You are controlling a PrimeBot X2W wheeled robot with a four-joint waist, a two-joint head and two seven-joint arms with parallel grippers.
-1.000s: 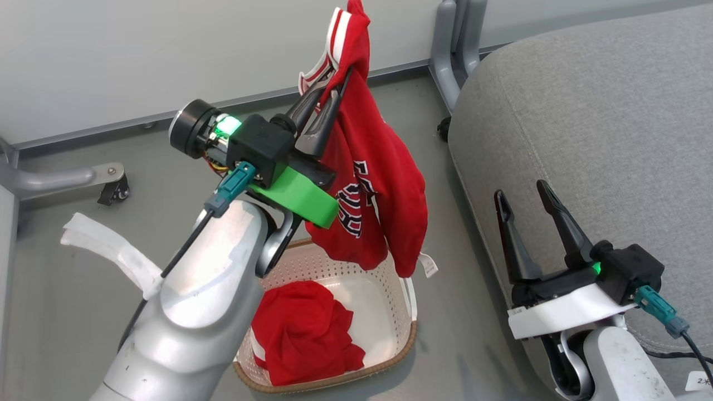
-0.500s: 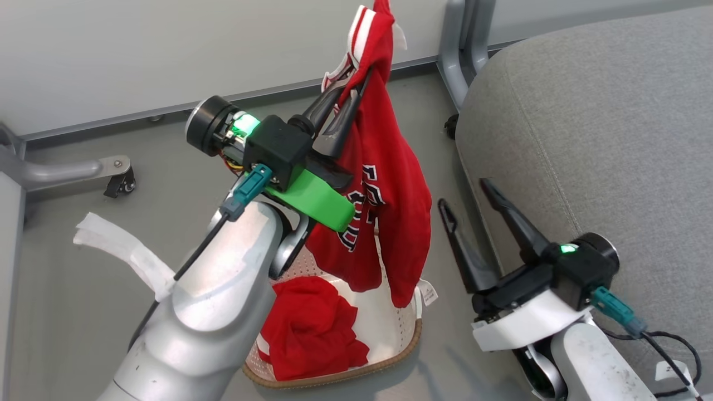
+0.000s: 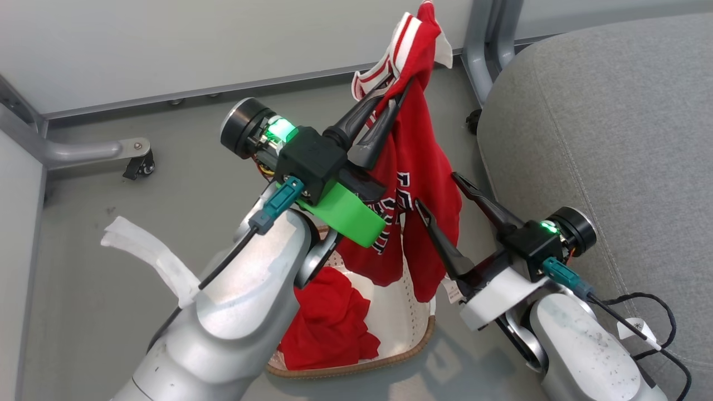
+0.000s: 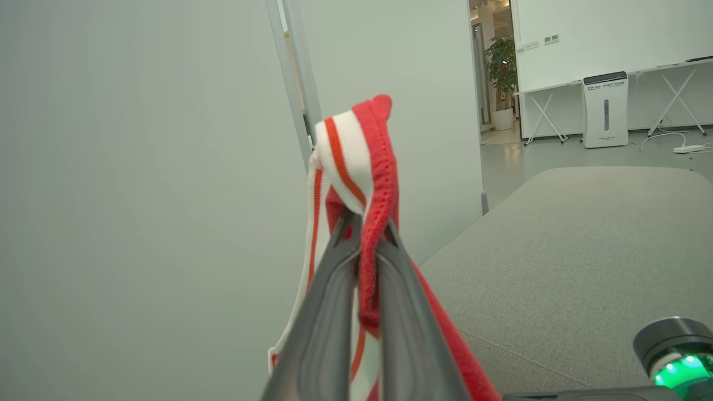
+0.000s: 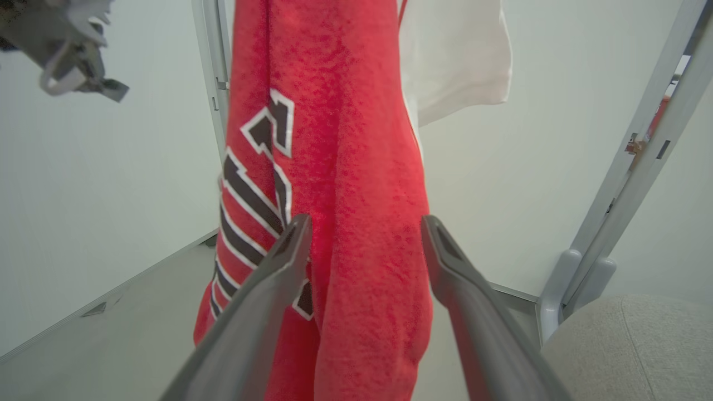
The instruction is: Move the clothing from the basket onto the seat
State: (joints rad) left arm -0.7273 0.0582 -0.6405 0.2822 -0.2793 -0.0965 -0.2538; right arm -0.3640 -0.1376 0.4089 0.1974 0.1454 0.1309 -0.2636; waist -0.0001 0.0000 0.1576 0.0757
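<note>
The left gripper (image 3: 404, 93) is raised well above the floor, its two long dark fingers pressed together on the red-and-white striped trim at the top of a red fabric jersey (image 3: 426, 167) with navy-and-white block lettering. From the left wrist view the trim bunches out just past the fingertips (image 4: 341, 234), a strip of red edge running down between them. The jersey hangs full length from that pinch, clear of the small cream-white perforated plastic basket (image 3: 415, 346) with a brown woven-look rim that sits on the grey floor (image 3: 167, 211) below; its lower hem dangles just over the basket's right side. A second red garment (image 3: 331, 317) lies crumpled on the basket's floor, partly behind the pale left forearm. The right gripper (image 3: 435, 189) stands with its fingers spread wide, holding nothing, right up against the jersey's lower half; in the right wrist view the red cloth and lettering hang straight ahead of the two fingers. I cannot tell whether any cloth lies between them. The large grey woven-fabric cushion (image 3: 613, 122) is just beside the basket, to the right, with no clothing on the part I can see.
</note>
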